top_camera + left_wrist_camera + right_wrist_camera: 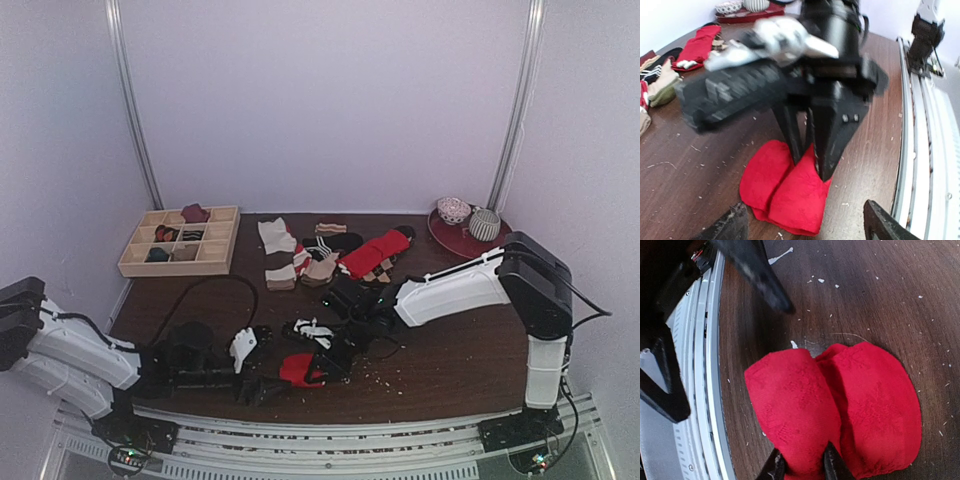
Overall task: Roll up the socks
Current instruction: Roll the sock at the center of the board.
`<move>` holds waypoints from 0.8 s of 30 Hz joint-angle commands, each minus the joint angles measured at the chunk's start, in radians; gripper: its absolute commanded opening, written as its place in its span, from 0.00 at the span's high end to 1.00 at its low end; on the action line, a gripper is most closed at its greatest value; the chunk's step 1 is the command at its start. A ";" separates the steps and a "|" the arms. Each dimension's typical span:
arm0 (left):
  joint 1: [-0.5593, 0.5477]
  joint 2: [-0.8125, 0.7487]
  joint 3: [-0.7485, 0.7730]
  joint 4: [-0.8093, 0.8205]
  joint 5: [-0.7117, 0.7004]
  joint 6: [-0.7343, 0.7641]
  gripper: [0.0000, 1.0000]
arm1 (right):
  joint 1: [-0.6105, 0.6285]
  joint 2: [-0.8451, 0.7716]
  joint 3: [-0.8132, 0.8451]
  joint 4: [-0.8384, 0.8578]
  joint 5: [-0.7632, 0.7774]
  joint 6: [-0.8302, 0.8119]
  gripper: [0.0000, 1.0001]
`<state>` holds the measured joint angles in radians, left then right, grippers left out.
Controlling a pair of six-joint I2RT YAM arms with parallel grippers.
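Note:
A bright red sock (298, 369) lies folded in two lobes on the dark wooden table near the front edge; its cream end does not show. It also shows in the left wrist view (785, 190) and the right wrist view (840, 405). My right gripper (325, 366) is shut on one fold of it (802, 469), and its black fingers (827, 135) pinch the cloth from above. My left gripper (262, 388) is open and empty just left of the sock, with its fingertips (885, 222) either side of it. I cannot pick out the plain tan sock.
A sock pile (320, 262) lies mid-table behind, with an all-red and checked pair (375, 255). A black-and-white striped sock (312, 330) lies in the pile. A wooden divider box (180, 240) stands back left, a red plate with bowls (468, 228) back right. A metal rail (710, 390) runs along the front edge.

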<state>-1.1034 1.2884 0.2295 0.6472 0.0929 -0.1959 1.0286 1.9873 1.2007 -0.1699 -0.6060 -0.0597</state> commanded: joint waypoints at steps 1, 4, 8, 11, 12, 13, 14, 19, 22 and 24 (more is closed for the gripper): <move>-0.018 0.115 0.015 0.135 0.052 0.087 0.23 | -0.009 0.124 -0.034 -0.269 0.021 0.060 0.78; -0.019 0.199 0.033 0.161 0.058 0.089 0.25 | -0.009 0.136 -0.025 -0.285 0.035 0.055 0.78; -0.019 0.248 0.056 0.184 0.049 0.092 0.28 | -0.012 0.139 -0.027 -0.289 0.036 0.052 0.78; -0.020 0.253 0.063 0.204 0.040 0.083 0.30 | -0.016 0.143 -0.029 -0.292 0.035 0.049 0.78; -0.020 0.250 0.064 0.210 0.038 0.082 0.30 | -0.016 0.145 -0.029 -0.294 0.033 0.047 0.78; -0.019 0.249 0.064 0.212 0.038 0.081 0.30 | -0.017 0.147 -0.029 -0.294 0.032 0.046 0.78; -0.019 0.249 0.065 0.213 0.038 0.080 0.32 | -0.018 0.148 -0.029 -0.294 0.033 0.045 0.78; -0.020 0.277 0.080 0.200 0.061 0.080 0.51 | -0.024 0.158 -0.029 -0.292 0.029 0.041 0.78; -0.019 0.313 0.093 0.192 0.058 0.066 0.52 | -0.023 0.163 -0.026 -0.295 0.029 0.039 0.79; -0.019 0.329 0.102 0.188 0.058 0.062 0.62 | -0.024 0.165 -0.026 -0.295 0.028 0.036 0.79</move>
<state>-1.1160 1.5826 0.2913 0.7776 0.1101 -0.1291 0.9958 2.0312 1.2469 -0.2329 -0.6956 -0.0231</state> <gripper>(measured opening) 0.453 0.218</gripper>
